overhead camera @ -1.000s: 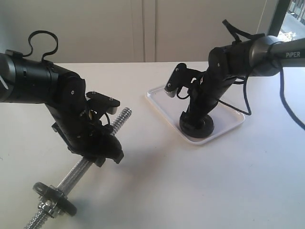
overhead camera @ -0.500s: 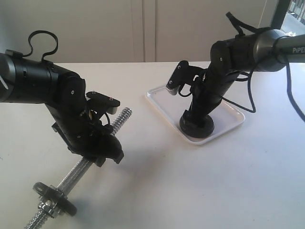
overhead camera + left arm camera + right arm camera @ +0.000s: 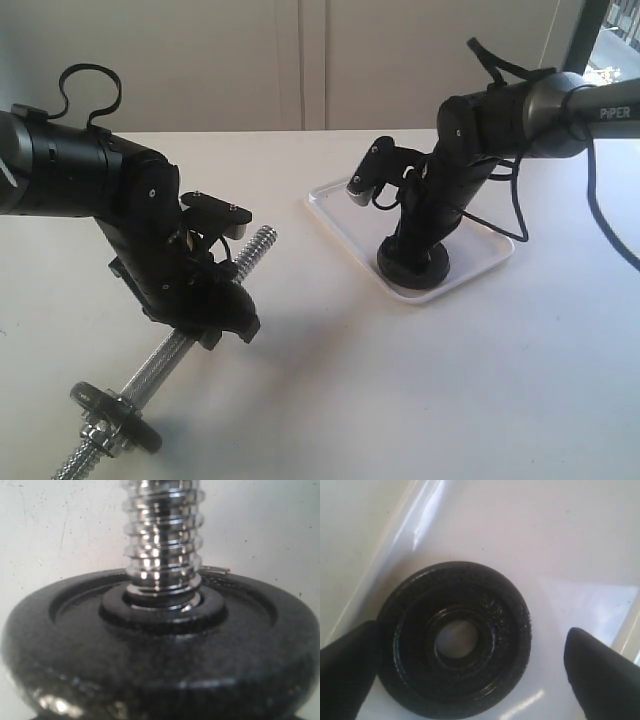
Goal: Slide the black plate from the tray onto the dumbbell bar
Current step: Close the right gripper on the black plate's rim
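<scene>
Black glossy metal is bracketed by the right claw (image 3: 470, 665), which is spread wide over the black plate (image 3: 507, 635); the plate lies flat in the tray (image 3: 560, 540), close to one rounded edge, and nothing is gripped yet. One finger (image 3: 347, 670) is seen at or against the plate's rim, while the other finger (image 3: 602, 672) stands well apart from it, so the closing is judged to be lopsided: the plate may be shoved across the slick white plastic before it is pinched, or be tipped up against the low rim. Because the disc is thin and lies flat, little edge is offered for a grip, and a shallow hold may be lost once the plate is raised, with the plate dropped onto the tray or the counter (image 3: 330, 400). On the other side, the dumbbell bar (image 3: 255, 250) is held tilted by the left claw (image 3: 205, 315), which is closed around its middle, the free threaded end pointing up toward the tray and a duller disc (image 3: 120, 415) already seated at the low end. Threading is judged the harder part: the centre hole looks only slightly wider than the threads, so a tilted plate may be caught and jammed on them, and the bar may be twisted in the claw by the push.
</scene>
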`<state>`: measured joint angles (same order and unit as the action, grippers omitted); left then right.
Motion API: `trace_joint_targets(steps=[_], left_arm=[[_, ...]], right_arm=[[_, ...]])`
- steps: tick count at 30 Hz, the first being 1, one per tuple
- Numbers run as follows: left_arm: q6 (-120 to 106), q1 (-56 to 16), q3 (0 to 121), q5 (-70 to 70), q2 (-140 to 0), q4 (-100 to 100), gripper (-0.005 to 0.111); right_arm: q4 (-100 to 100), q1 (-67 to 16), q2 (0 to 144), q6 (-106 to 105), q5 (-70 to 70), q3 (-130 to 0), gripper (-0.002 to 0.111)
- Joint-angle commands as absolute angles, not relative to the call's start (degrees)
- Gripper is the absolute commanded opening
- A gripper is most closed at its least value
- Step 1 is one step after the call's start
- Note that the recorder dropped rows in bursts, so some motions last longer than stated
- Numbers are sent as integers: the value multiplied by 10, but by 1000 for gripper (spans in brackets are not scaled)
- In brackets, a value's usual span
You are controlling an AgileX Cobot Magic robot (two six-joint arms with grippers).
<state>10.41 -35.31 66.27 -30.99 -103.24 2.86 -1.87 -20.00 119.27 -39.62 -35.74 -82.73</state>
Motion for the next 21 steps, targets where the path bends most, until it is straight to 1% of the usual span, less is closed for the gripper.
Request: trace_joint_targets(steps=[1,11,21], left_arm=[[105,-355,668,-296,-1007,22,0],[103,-355,668,-294,-1007,18,0],[103,-355,668,-291,-1007,18,0]], right_arm=[[-28,-200,1219,-396,-364,-822,92],[-28,-200,1231,-396,-368,-822,92],[-28,-200,1248,-396,-344,-822,92]])
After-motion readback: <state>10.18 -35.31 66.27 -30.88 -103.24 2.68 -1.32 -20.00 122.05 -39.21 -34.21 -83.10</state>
